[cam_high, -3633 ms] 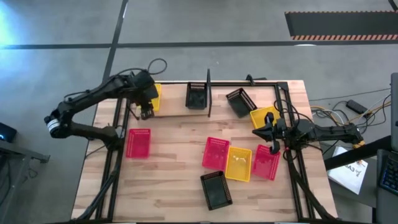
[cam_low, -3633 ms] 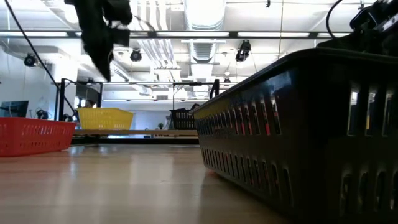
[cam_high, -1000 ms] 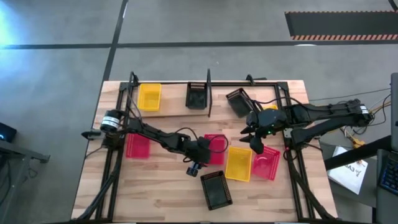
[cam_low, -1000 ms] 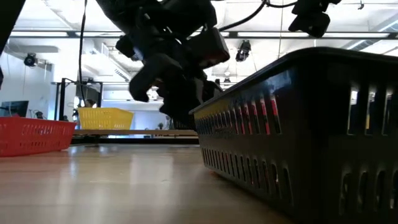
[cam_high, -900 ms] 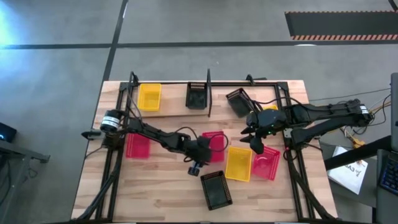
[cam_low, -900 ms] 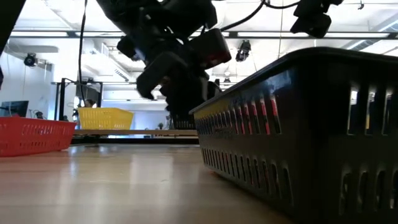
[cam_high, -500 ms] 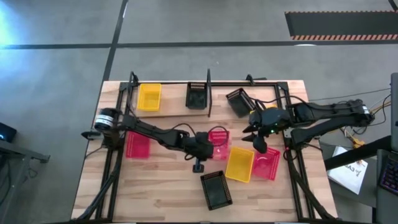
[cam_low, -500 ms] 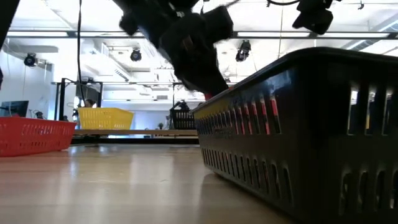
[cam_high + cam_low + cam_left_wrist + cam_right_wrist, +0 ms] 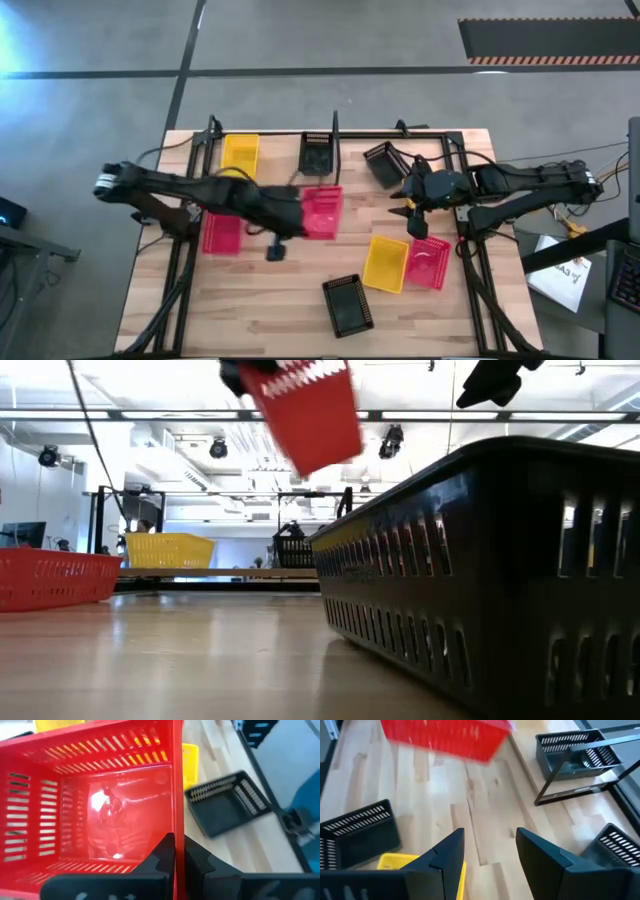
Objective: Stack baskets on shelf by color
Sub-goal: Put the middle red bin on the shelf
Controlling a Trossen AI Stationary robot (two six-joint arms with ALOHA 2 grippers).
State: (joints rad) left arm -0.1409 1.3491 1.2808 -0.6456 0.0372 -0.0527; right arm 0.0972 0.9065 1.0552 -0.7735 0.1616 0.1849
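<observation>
My left gripper (image 9: 297, 216) is shut on a pinkish-red basket (image 9: 322, 212), which hangs high over the table's middle (image 9: 305, 405). My right gripper (image 9: 413, 218) hovers open at the right, touching nothing (image 9: 490, 851). On the shelf (image 9: 275, 168) at the far edge a yellow basket (image 9: 240, 155) and a black basket (image 9: 318, 152) rest on their bottoms. A second black basket (image 9: 385, 163) lies tilted at the far right. On the tabletop stand a yellow basket (image 9: 385, 262), two red baskets (image 9: 430, 262) (image 9: 222, 230) and a black one (image 9: 347, 305). My left gripper grips the rim of the red basket's wall (image 9: 177, 827) on the side toward the table's near edge. One finger (image 9: 162, 855) is inside the basket and the other outside. The fingers come down over the rim. The basket is lifted clear of the table and hangs tilted.
Black metal rods and posts (image 9: 335, 150) frame the shelf and split it. Cables and equipment lie beyond the table's right edge (image 9: 560, 175). In the low view the near black basket (image 9: 490, 570) fills the right half.
My left gripper has shut on the red basket's wall, lifted it clear of the table and carried it up and toward the far left, toward the shelf. The basket now hangs tilted. The yellow basket beside where it stood has turned slightly.
</observation>
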